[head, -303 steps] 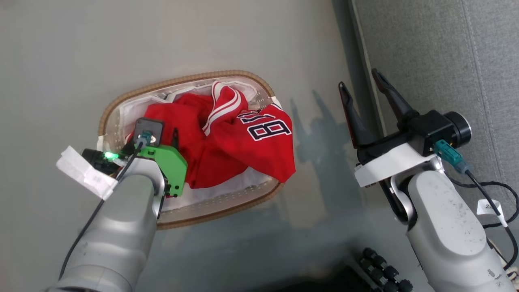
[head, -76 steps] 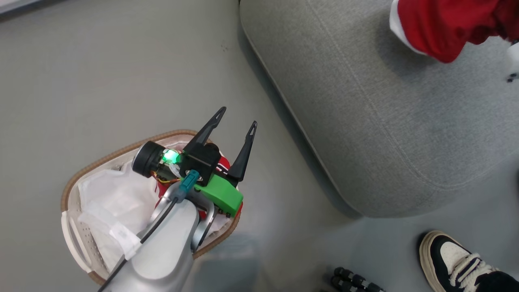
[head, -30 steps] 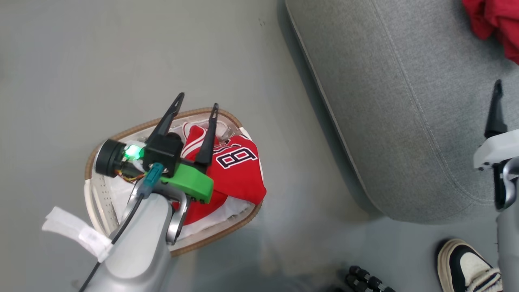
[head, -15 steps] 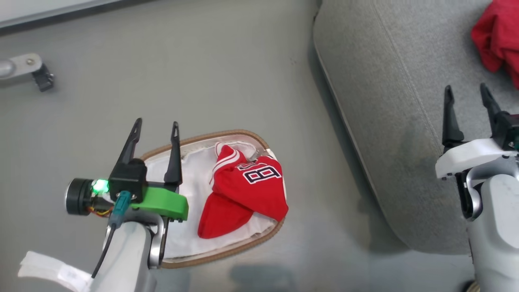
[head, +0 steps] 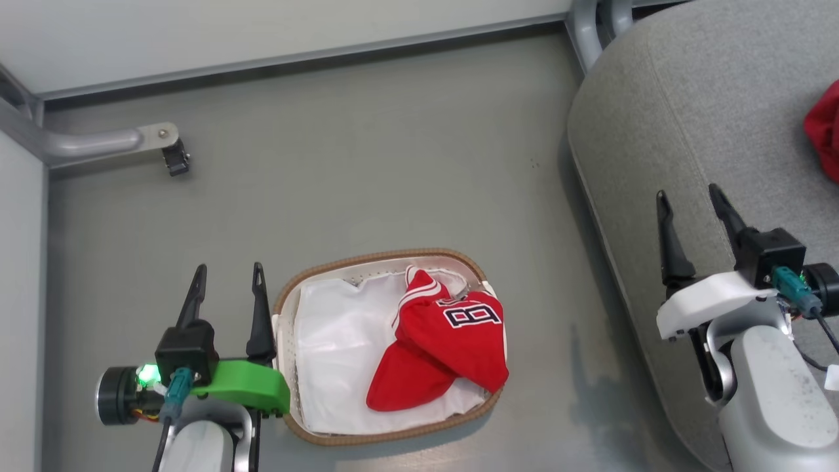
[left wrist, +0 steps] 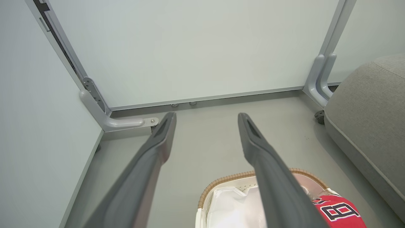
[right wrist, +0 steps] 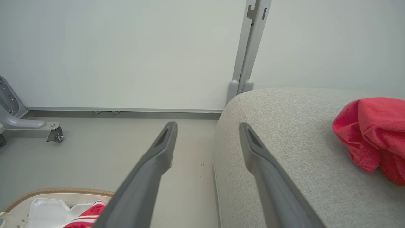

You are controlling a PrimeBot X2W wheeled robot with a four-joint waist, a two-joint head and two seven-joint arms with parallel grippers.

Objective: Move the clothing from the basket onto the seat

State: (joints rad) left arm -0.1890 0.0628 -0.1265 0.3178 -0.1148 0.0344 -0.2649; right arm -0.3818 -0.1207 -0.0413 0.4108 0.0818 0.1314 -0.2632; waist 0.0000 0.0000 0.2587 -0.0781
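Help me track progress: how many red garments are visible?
2: the lettered red garment in the basket, the plain red garment on the seat. Others could hide beneath the white liner.

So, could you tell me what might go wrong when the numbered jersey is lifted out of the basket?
The jersey lies on the loose white liner, so a deep pinch could lift the liner too. Its edge drapes over the rim of the basket, so a pull might snag and drag it.

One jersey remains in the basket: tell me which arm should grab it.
Left, probably: the left end effector hangs open beside the basket, close to the red numbered jersey; the right end effector, also open, sits over the sofa cushion, farther off.
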